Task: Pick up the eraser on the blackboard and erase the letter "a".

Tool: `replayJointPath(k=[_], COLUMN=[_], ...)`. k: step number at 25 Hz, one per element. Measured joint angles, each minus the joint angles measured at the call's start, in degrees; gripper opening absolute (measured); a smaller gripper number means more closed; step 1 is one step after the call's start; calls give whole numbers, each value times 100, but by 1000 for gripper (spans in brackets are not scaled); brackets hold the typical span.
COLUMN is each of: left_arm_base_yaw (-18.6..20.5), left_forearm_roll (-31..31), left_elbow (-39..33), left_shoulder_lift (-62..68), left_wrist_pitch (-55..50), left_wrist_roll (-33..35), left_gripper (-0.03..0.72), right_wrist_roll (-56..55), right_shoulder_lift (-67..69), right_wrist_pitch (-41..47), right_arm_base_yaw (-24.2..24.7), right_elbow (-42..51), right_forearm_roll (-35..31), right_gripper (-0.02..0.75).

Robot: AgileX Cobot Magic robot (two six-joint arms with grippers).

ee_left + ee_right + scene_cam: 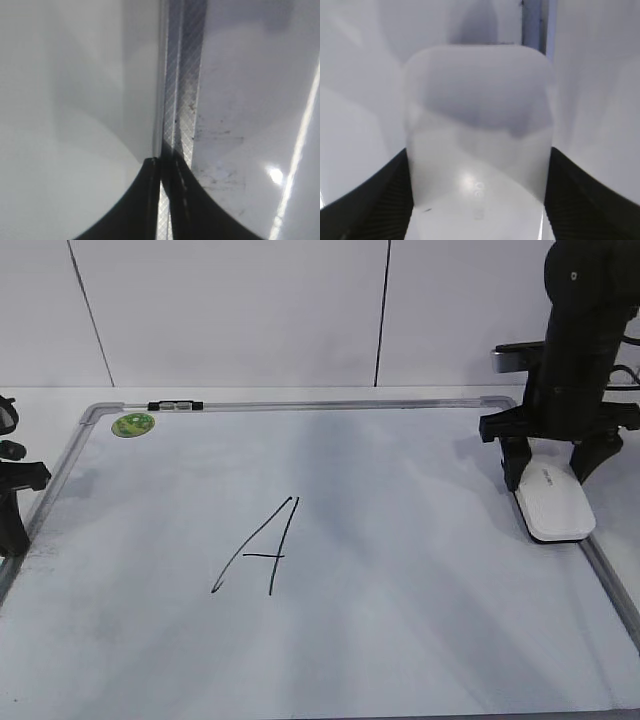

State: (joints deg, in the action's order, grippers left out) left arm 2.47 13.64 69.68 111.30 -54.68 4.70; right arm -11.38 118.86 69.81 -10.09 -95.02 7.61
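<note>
The white eraser (555, 502) lies at the right edge of the blackboard (400, 640), and it fills the right wrist view (477, 140). My right gripper (550, 462) straddles its far end, with both black fingers (477, 200) pressed against its sides. A tall angular capital "A" (262, 548) is drawn in the middle of the board. No small lowercase letter "a" shows in any view. My left gripper (12, 530) is shut and empty, and hangs over the board's left frame rail (182, 100).
A round green sticker (133, 424) sits at the board's far left corner. A small black-and-white marker (175, 406) lies on the top frame. The grey frame (610, 580) runs beneath the eraser. A white wall stands behind.
</note>
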Motion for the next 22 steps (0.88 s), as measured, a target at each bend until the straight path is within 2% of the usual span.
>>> replayJointPath(k=[22], left_arm_base_yaw=[0], left_forearm_roll=[13], left_elbow=[0], left_shoulder_lift=[0], left_wrist_pitch=[0], left_wrist_roll=[0], left_gripper=[18], right_wrist_roll=[93], right_shoulder_lift=[376], right_wrist_pitch=[0], right_arm_base_yaw=[176], right_elbow=[-264], right_forearm_roll=[-177], right_gripper=[549])
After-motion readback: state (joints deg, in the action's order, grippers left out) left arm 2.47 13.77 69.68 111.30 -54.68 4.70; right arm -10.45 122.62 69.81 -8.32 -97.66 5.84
